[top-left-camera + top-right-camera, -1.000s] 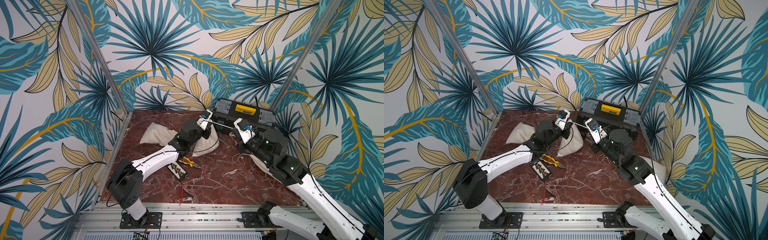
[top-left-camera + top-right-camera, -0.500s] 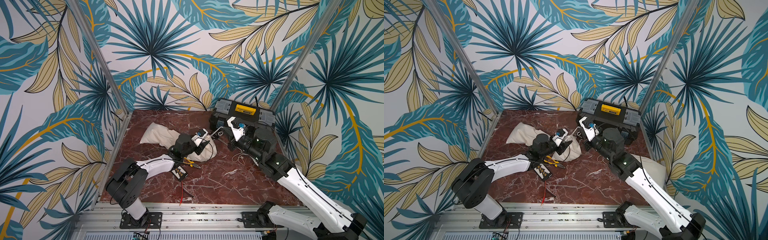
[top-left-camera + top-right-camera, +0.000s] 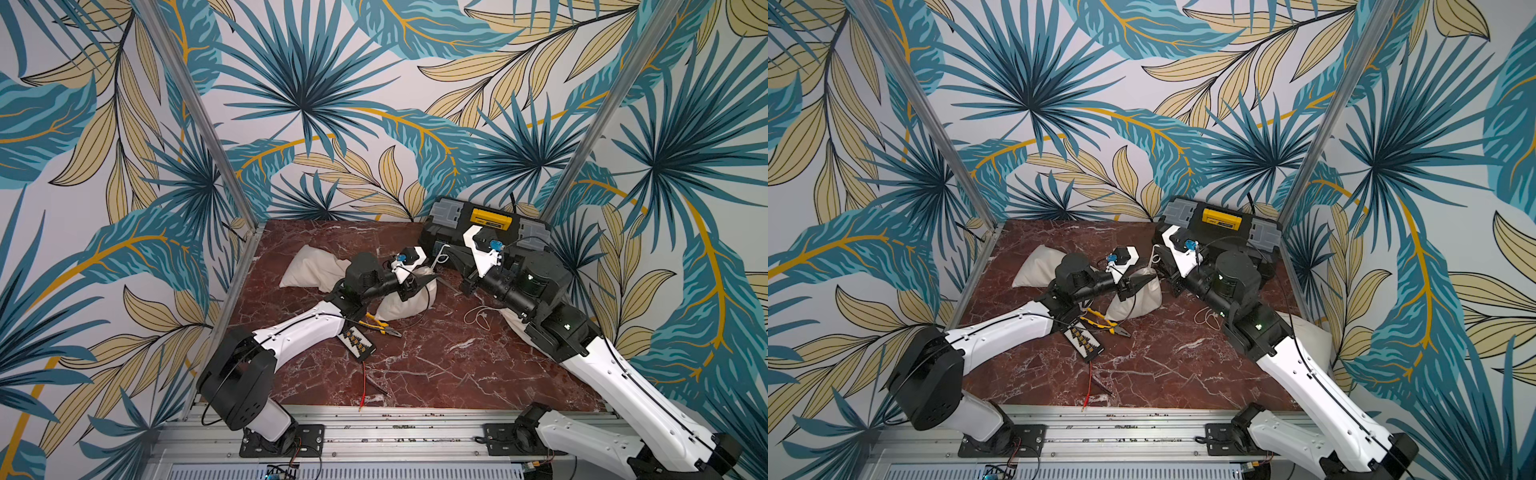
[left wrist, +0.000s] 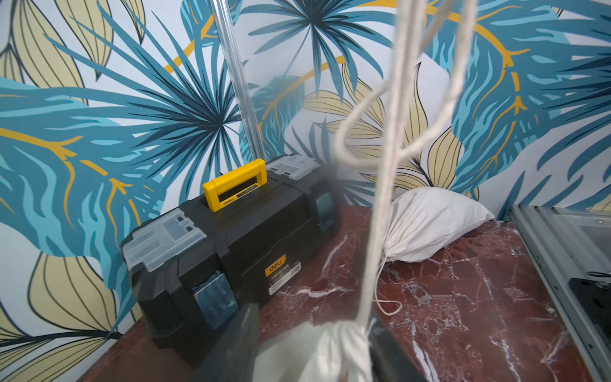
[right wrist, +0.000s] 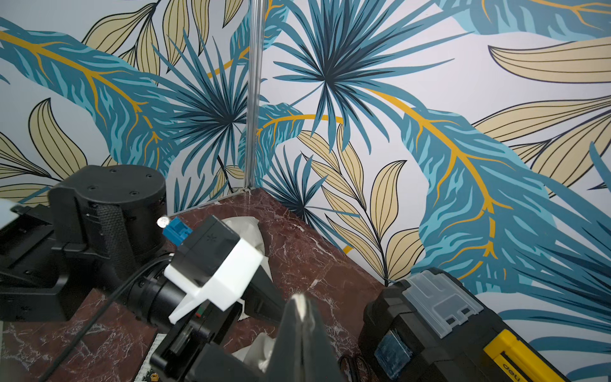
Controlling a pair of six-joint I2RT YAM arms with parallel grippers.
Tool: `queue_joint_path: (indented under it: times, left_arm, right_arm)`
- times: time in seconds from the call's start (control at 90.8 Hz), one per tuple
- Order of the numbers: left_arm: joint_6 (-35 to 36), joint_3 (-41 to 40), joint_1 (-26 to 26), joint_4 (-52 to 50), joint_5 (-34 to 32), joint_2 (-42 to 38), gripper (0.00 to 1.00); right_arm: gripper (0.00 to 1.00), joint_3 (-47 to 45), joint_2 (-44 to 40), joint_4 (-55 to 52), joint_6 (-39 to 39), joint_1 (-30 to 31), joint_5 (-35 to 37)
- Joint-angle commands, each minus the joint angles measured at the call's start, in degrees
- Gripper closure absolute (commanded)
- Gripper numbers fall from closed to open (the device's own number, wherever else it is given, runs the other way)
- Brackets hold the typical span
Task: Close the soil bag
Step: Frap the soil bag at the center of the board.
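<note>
Tropical leaf wallpaper in teal and sand covers the walls around a red-brown marble tabletop [image 3: 436,365]. Near mid-frame in both top views lies the soil bag [image 3: 399,307], a white cloth sack with its gathered neck turned toward the upper right. At that neck sits the left gripper [image 4: 312,330], its jaws parted, one finger on either side of the bunched cloth. From the neck the drawstring [image 4: 382,215] runs straight to the right gripper [image 5: 299,307], whose jaws are closed with a sliver of white cord pinched at their tips.

In the upper right of the table stands a black toolbox [image 3: 465,220] with a yellow handle. "deli" is printed on the handle and again on an orange label on the front; the smaller lines beneath are too fine to read.

A second white sack [image 3: 316,270] lies left of centre, and a third [image 4: 429,225] lies at the table's right edge. Yellow-handled pliers [image 3: 380,326] and a black strip of yellow connectors [image 3: 357,343] lie just below the soil bag.
</note>
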Motion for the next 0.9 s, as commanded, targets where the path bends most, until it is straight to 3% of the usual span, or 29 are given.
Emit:
queue_joint_path:
  times: [0.0,0.418,0.573,0.782,0.892]
  left_arm:
    - [0.6,2.9,-0.4,-3.0,2.4,-0.7,0.55]
    - [2.3,6.0,-2.6,-11.2,-0.8,-4.0,0.72]
    - [3.2,7.1,-3.1,-14.5,-2.4,-5.1,0.74]
    - [4.2,6.6,-3.5,-17.8,-5.5,-4.6,0.9]
    - [5.2,4.3,-3.6,-19.2,-12.0,-3.5,0.98]
  right_arm:
    - [1.0,1.3,-0.2,0.6,0.6,-0.2,-0.2]
    - [1.0,1.3,0.4,-1.0,-0.1,-0.2,1.6]
    - [1.0,0.8,0.7,-0.9,-0.1,-0.2,1.9]
    - [1.0,0.9,-0.4,-1.0,-0.3,-0.2,3.2]
    - [1.0,0.9,-3.3,-0.1,-0.3,-0.2,4.8]
